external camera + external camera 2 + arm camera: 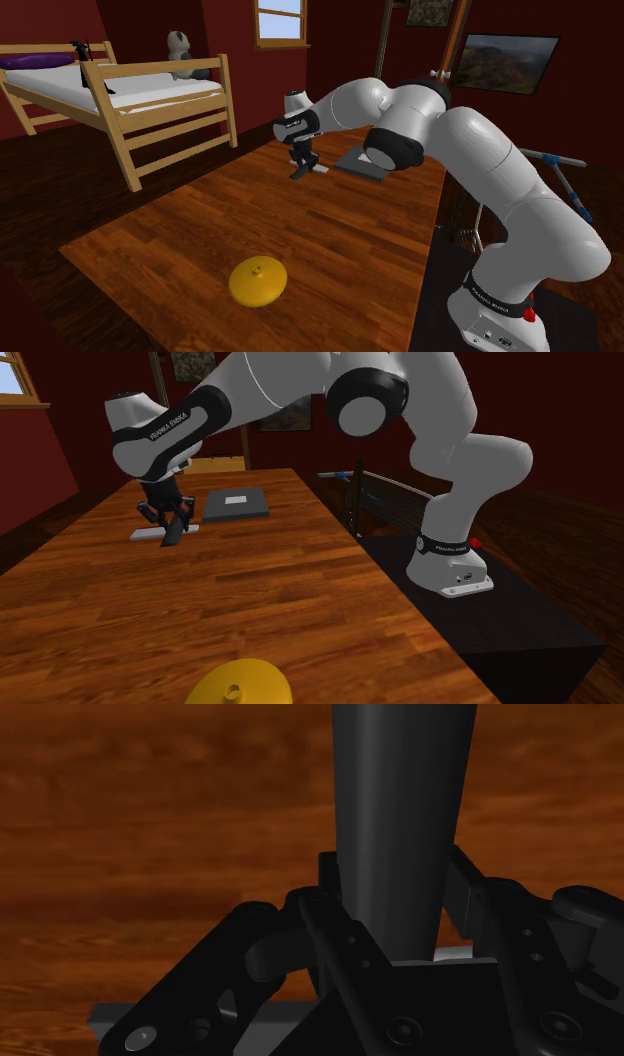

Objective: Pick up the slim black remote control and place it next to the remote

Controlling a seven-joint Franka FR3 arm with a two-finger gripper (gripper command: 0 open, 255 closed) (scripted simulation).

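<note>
Underneath, wooden tabletop (pixel 330 230); seemingly a bedroom.

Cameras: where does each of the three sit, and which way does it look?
Shoulder view: beside the stand, looking across the table toward the bed; arm and gripper show.
Second exterior view: low by the dish, looking along the table at the pad; arm and base show.
Wrist view: on the gripper, looking down at the table; fingers clasp the black remote.
Shared: both exterior views show dish, pad and gripper.
</note>
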